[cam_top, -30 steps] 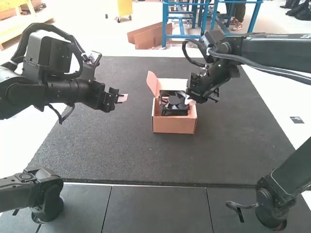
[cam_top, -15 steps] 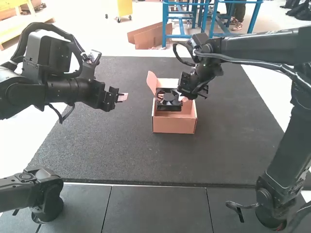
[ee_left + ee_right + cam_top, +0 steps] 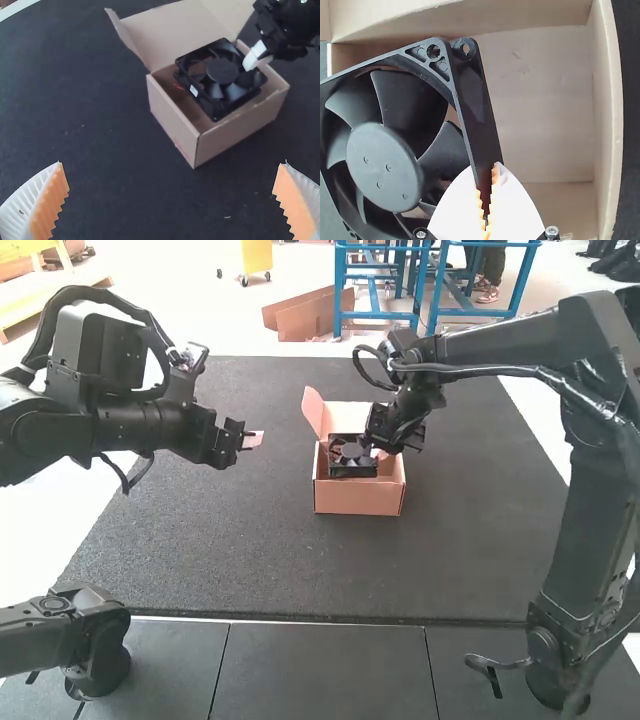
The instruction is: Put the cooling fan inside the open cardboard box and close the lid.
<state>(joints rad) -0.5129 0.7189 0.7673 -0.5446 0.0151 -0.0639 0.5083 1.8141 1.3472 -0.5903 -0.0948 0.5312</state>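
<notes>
The black cooling fan [image 3: 352,454] sits tilted in the open cardboard box [image 3: 360,492] at the mat's middle, one side still above the rim. My right gripper [image 3: 380,444] is over the box's right side, shut on the fan's frame edge [image 3: 479,150]. In the right wrist view its pads [image 3: 492,176] pinch that thin frame wall, with the box's inner wall [image 3: 545,100] behind. The lid flap [image 3: 317,412] stands upright at the box's far left. My left gripper [image 3: 246,441] hangs open left of the box, holding nothing. Its wrist view shows the fan [image 3: 220,80] and box [image 3: 220,131].
A black mat [image 3: 200,530] covers the table, bare around the box. The right arm [image 3: 480,335] stretches in from the right above the mat's far side. The other arm's white fingers [image 3: 255,56] show at the fan's edge in the left wrist view.
My right gripper carried the fan leftward and lowered it deeper into the box. The left arm has stayed where it was.
</notes>
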